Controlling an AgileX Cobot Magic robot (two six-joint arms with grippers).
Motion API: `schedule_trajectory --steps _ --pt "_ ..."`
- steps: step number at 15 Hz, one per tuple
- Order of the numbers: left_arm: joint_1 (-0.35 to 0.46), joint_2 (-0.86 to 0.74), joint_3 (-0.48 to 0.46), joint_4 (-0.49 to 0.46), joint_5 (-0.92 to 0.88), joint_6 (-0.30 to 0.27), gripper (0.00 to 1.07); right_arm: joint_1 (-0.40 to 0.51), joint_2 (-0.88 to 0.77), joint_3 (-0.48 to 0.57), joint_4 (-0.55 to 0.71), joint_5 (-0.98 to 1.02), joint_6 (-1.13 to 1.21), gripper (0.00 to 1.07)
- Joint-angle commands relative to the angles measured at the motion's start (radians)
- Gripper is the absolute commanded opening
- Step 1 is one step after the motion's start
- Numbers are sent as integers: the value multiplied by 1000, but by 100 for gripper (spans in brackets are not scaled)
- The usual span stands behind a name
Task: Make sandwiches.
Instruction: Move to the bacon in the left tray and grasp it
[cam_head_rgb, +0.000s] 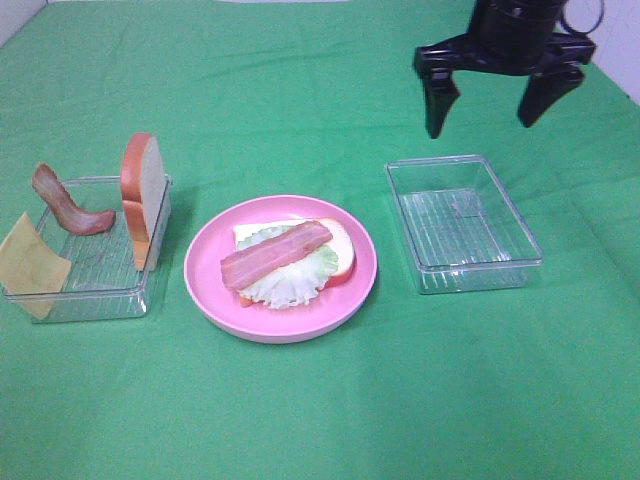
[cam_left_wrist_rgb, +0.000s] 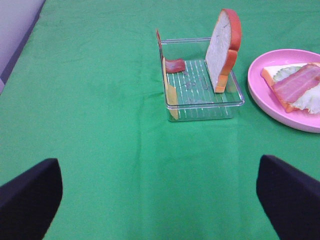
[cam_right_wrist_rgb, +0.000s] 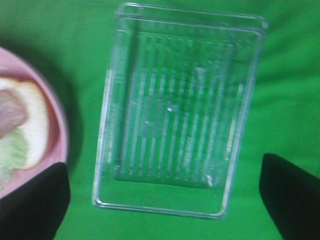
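An open-faced sandwich (cam_head_rgb: 290, 255) lies on the round pink plate (cam_head_rgb: 215, 300): a bread slice (cam_head_rgb: 343, 248), pale lettuce (cam_head_rgb: 285, 287) and a bacon strip (cam_head_rgb: 275, 255) on top. A second bread slice (cam_head_rgb: 140, 195) stands upright in the left clear tray (cam_head_rgb: 90, 295), beside a curled bacon strip (cam_head_rgb: 70, 207) and a yellow cheese square (cam_head_rgb: 35, 265). My right gripper (cam_head_rgb: 481, 125) hangs open and empty above the far side of the empty right tray (cam_head_rgb: 465, 225). In the left wrist view my left gripper (cam_left_wrist_rgb: 159, 200) is open, well short of the left tray (cam_left_wrist_rgb: 200, 107).
A green cloth covers the whole table. The right wrist view looks straight down into the empty tray (cam_right_wrist_rgb: 105, 125), with the plate's edge (cam_right_wrist_rgb: 59, 130) beside it. A pale wall strip (cam_left_wrist_rgb: 15, 35) borders the table's left side.
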Motion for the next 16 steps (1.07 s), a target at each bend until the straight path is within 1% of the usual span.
schedule_trajectory --steps 1,3,5,8,9,10,11,12,13,14,15,16 --pt "-1 -12 3 -7 -2 0 102 -121 -6 -3 7 83 -20 98" --pt "-1 -12 3 -7 -2 0 102 -201 -6 -3 24 106 -20 98" --pt "-1 -12 3 -7 -2 0 102 -248 -10 0 24 143 -18 97" --pt "-1 -12 3 -7 -2 0 102 -245 -48 33 26 143 -19 97" --pt "-1 -12 3 -7 -2 0 102 -244 -72 64 31 143 -19 97" --pt "-1 -12 3 -7 -2 0 102 -245 -110 120 29 143 -19 97" --pt "-1 -12 3 -7 -2 0 102 -245 -228 284 29 143 -15 96" --pt "-1 -12 3 -7 -2 0 102 -245 -267 333 32 143 -14 96" --pt "-1 -12 3 -7 -2 0 102 -245 -393 468 32 135 -12 96" --pt "-1 -12 3 -7 -2 0 102 -245 -482 556 27 127 -16 96" --pt "-1 -12 3 -7 -2 0 102 -245 -532 595 25 116 -16 96" --pt "-1 -12 3 -7 -2 0 102 -245 -632 656 18 92 -19 96"
